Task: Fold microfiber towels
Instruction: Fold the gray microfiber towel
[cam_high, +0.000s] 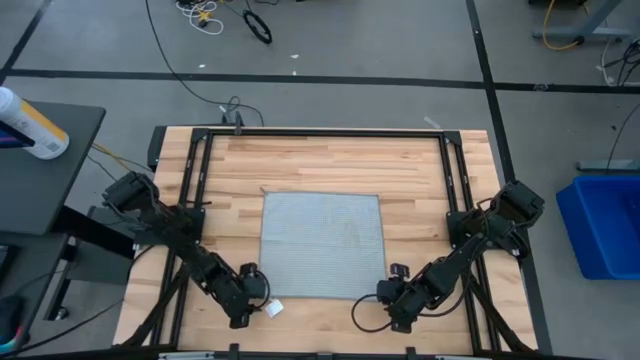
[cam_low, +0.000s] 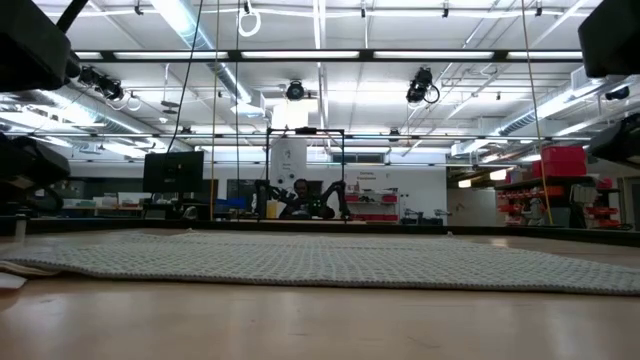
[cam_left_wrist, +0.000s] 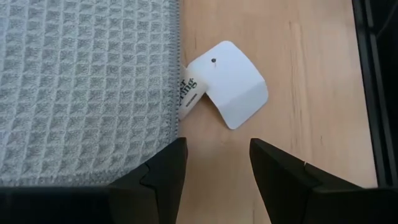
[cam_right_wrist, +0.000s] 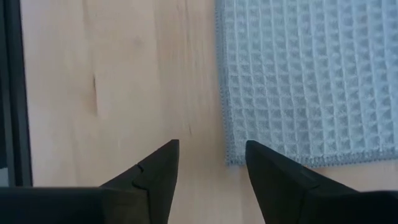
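Observation:
The pale grey-blue microfiber towel (cam_high: 320, 245) lies spread flat on the wooden table, and it shows as a low ribbed sheet in the low view (cam_low: 320, 262). Its white tag (cam_left_wrist: 227, 84) sticks out onto the wood at the near left corner. My left gripper (cam_left_wrist: 217, 155) is open just off that corner, with the tag ahead of its fingers. My right gripper (cam_right_wrist: 211, 158) is open at the towel's near right corner (cam_right_wrist: 231, 158), which lies between its fingertips. Neither gripper holds anything.
A black frame rail (cam_high: 320, 132) runs around the tabletop. A bright blue bin (cam_high: 605, 225) stands on the floor to the right of the table. A spray bottle (cam_high: 30, 125) lies on a dark side table at the left. Bare wood (cam_high: 320, 165) surrounds the towel.

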